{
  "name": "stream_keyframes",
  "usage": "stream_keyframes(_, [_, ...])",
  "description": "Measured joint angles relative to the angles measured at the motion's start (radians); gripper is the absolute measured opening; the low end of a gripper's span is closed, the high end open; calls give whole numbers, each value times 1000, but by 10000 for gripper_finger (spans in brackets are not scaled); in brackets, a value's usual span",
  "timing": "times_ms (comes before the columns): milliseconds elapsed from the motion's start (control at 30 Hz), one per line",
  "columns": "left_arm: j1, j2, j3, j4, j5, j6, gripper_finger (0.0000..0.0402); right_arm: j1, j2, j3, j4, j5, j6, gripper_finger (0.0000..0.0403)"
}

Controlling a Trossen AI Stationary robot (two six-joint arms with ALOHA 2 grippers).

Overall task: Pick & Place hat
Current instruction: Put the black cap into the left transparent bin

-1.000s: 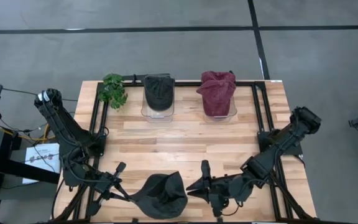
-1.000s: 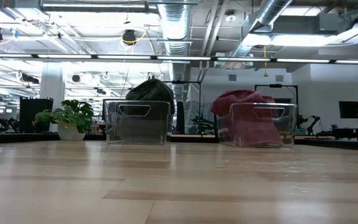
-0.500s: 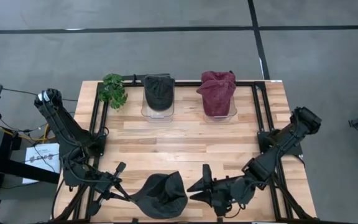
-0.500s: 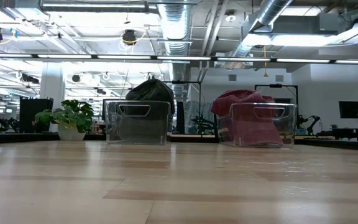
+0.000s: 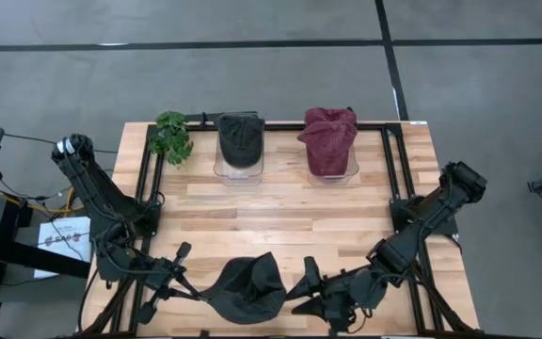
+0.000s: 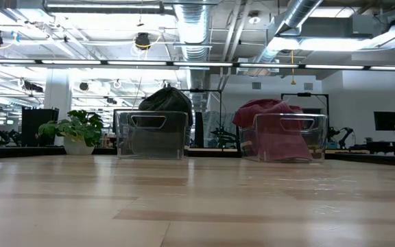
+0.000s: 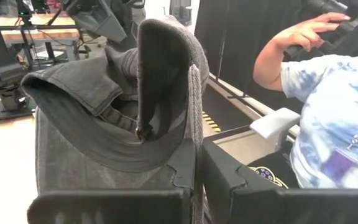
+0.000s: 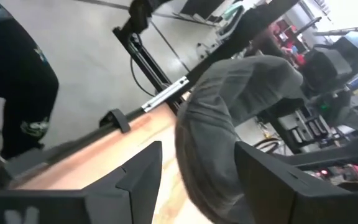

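A dark grey hat [image 5: 245, 290] sits at the table's near edge, between my two grippers. My left gripper [image 5: 194, 292] is at its left side, shut on it. My right gripper [image 5: 301, 290] is at its right side and open. In the right wrist view the hat's rounded right part [image 8: 219, 130] stands between the two spread fingers; I cannot tell whether they touch it. The low view shows neither the grippers nor this hat. My left gripper pinches the hat's cloth edge [image 7: 196, 146] between its two shut fingers, coming about level from the table's left. The hat stands up beyond the fingertips, its stiff curved part [image 7: 163, 68] upright. Whether its underside rests on the table is not visible.
At the far side stand two clear bins, one with a dark hat [image 5: 240, 143] and one with a red hat [image 5: 328, 141]. A potted plant [image 5: 170, 137] is left of them. A person [image 7: 328, 118] stands just past the near edge. The middle boards [image 5: 280, 217] are bare.
My right gripper has opened wide and shifted slightly toward the table's near edge beside the hat. The hat's right part has changed shape a little and stands higher; its left side stays in my left gripper.
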Motion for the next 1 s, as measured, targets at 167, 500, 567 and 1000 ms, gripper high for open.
stream_keyframes(167, [12, 0, 0, 5, 0, -3, 17, -35, 0, 0, 7, -11, -21, 176])
stream_keyframes(500, [13, 0, 0, 44, 0, 8, 17, -112, 0, 0, -9, -136, -15, 158])
stream_keyframes(567, [13, 0, 0, 53, 0, 26, 17, -125, 0, 0, -9, -145, -21, 155])
stream_keyframes(1000, [33, 0, 0, 79, -29, 82, 17, -173, 0, 0, 13, -272, -117, 50])
